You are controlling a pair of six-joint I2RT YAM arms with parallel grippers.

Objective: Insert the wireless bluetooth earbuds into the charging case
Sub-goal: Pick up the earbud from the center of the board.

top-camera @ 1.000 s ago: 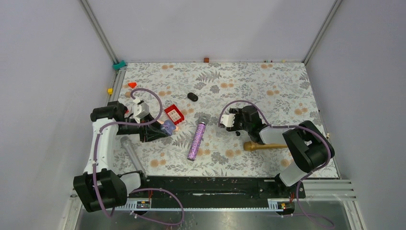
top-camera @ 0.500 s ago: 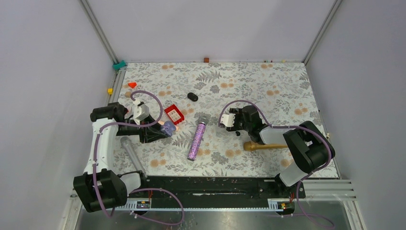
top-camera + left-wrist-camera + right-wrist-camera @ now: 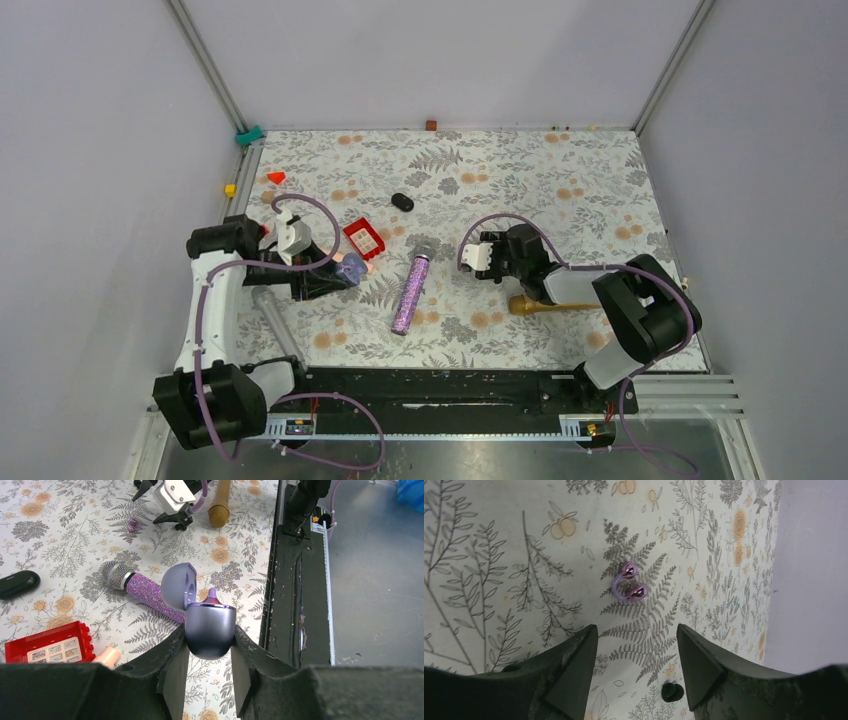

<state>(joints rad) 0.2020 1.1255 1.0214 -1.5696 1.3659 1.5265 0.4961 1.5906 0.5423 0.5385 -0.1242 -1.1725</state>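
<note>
My left gripper [image 3: 210, 632] is shut on the lavender charging case [image 3: 210, 625], holding it above the mat with its lid [image 3: 177, 584] swung open. A small purple-tipped piece [image 3: 212, 595] stands up in the case's mouth. In the top view this gripper [image 3: 347, 268] hangs beside the red brick. My right gripper [image 3: 635, 630] is open and low over the mat. One tiny black earbud [image 3: 672, 691] lies on the mat between its fingers, close to the right finger [image 3: 696, 665]. In the top view the right gripper [image 3: 484, 260] hides that earbud.
A purple clip-on earbud [image 3: 629, 582] lies just ahead of the right gripper. A glittery purple microphone [image 3: 410, 292] lies at centre, a gold microphone [image 3: 552, 303] under the right arm. A black oval capsule [image 3: 402, 202], a red brick [image 3: 364, 239] and a grey cylinder [image 3: 275, 318] lie nearby.
The right gripper has shifted slightly toward the near edge. The left gripper has drifted a little with the case still held.
</note>
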